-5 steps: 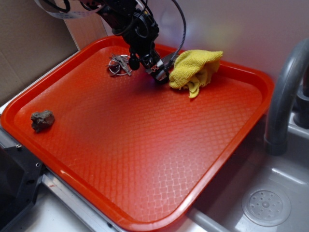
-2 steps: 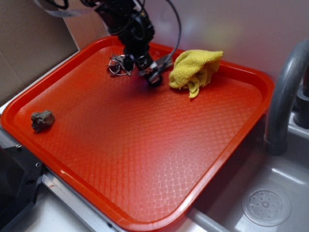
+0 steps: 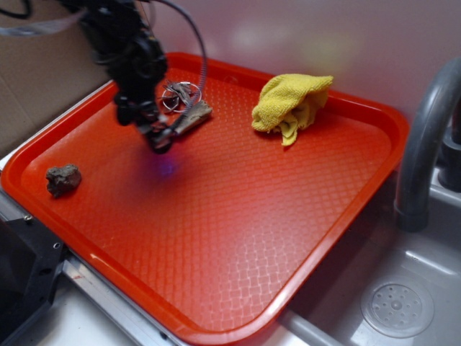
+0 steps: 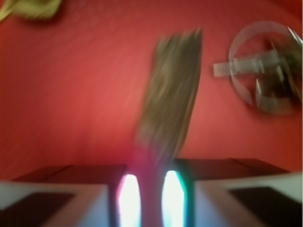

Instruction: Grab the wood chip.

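Note:
The wood chip (image 3: 191, 117) is a flat brown-grey sliver. It sticks out from my gripper (image 3: 160, 137), which is shut on its near end. In the blurred wrist view the wood chip (image 4: 170, 90) runs forward from between the two lit pads (image 4: 129, 198) of my gripper (image 4: 150, 189). The chip's far end rests on the tray just in front of the key ring (image 3: 179, 94).
A lumpy grey rock (image 3: 63, 179) lies near the tray's left edge. A yellow cloth (image 3: 292, 101) is bunched at the back right. The key ring (image 4: 265, 75) shows at right in the wrist view. A grey faucet (image 3: 425, 137) and sink (image 3: 396, 306) stand right of the tray.
My gripper has swung left from beside the yellow cloth to the left of the key ring. It has carried the wood chip along with it.

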Robot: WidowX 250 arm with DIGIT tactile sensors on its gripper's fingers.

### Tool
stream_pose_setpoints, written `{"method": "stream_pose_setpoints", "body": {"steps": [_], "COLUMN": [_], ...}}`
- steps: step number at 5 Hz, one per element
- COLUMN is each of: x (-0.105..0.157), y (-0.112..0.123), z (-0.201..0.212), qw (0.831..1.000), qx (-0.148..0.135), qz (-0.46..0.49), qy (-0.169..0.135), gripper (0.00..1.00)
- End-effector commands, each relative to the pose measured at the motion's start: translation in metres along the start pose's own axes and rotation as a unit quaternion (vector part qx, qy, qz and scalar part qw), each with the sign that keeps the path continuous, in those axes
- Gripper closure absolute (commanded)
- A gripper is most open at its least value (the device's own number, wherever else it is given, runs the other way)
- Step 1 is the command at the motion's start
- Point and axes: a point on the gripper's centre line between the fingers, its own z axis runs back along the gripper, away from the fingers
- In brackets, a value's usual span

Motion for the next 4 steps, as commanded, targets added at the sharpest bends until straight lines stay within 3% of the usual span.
{"method": "stream_pose_setpoints", "body": {"steps": [1, 2, 3, 4], "x": [0.012, 0.013, 0.012, 0.01], "y": [-0.063, -0.067, -0.062, -0.056], "z": [0.1, 0.133, 0.134, 0.118], "qw": [0.995, 0.994, 0.994, 0.997], "qx": [0.026, 0.011, 0.005, 0.019], "qz": [0.097, 0.103, 0.107, 0.078], "qy": [0.027, 0.024, 0.013, -0.006], "gripper": [1.0, 1.0, 1.0, 0.0]}}
